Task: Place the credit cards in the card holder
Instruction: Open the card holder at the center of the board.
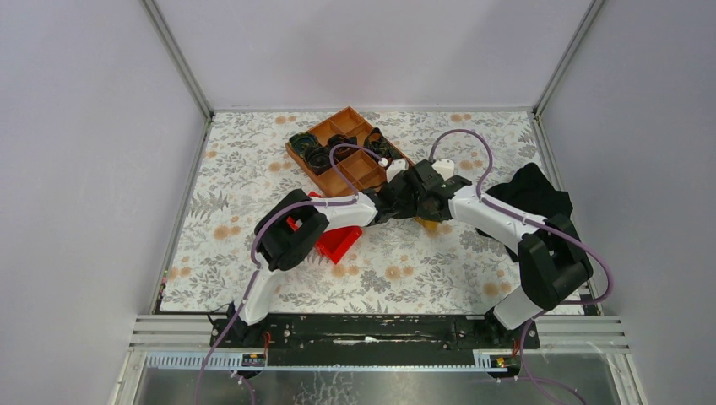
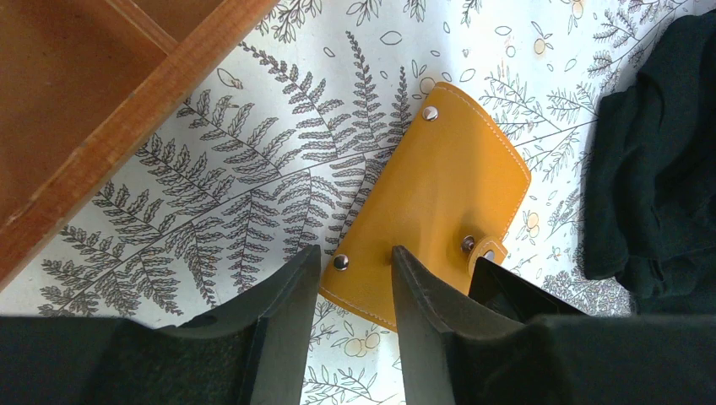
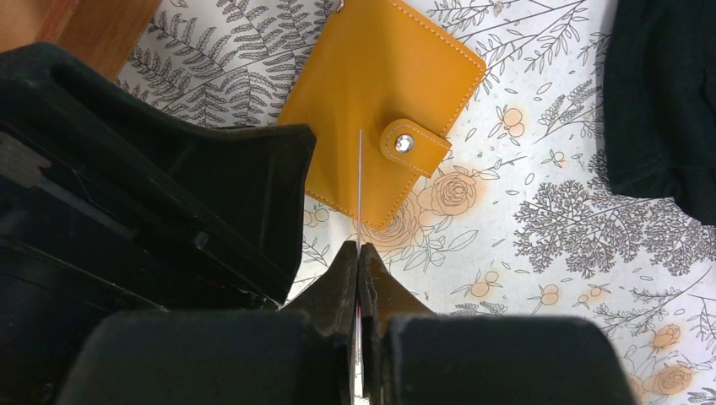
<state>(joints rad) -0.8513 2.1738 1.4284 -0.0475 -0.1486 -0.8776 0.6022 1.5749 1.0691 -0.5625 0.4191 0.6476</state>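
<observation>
Jaws of the right gripper [image 3: 359, 253] are pressed together on a credit card [image 3: 359, 181]. In the right wrist view the card is seen edge-on, as a thin pale line rising from the fingertips across the lower edge of the card holder [image 3: 380, 80]. Whether the card touches the holder cannot be told.

Jaws of the left gripper [image 2: 355, 251] stand apart. In the left wrist view the fingers [image 2: 287, 295] sit at bottom centre, and the holder's near edge with one metal stud shows in the gap between them. Contact with the holder cannot be confirmed.

The card holder is tan-orange. It lies flat on the floral table covering [image 1: 236, 202] with its strap unsnapped at one long side. It sits in the upper centre of the right wrist view. In the top view only a small yellow patch shows, just below the spot near frame centre where the two grippers meet.

No other cards can be made out in any view.

A black cloth [image 1: 532, 190] lies to the right of the holder, near it but apart. The orange-brown compartment tray [image 1: 338, 148] sits above and left of centre in the top view, with dark round items in several of its cells. A red bin [image 1: 338, 243] lies left of centre, partly under the left arm.
</observation>
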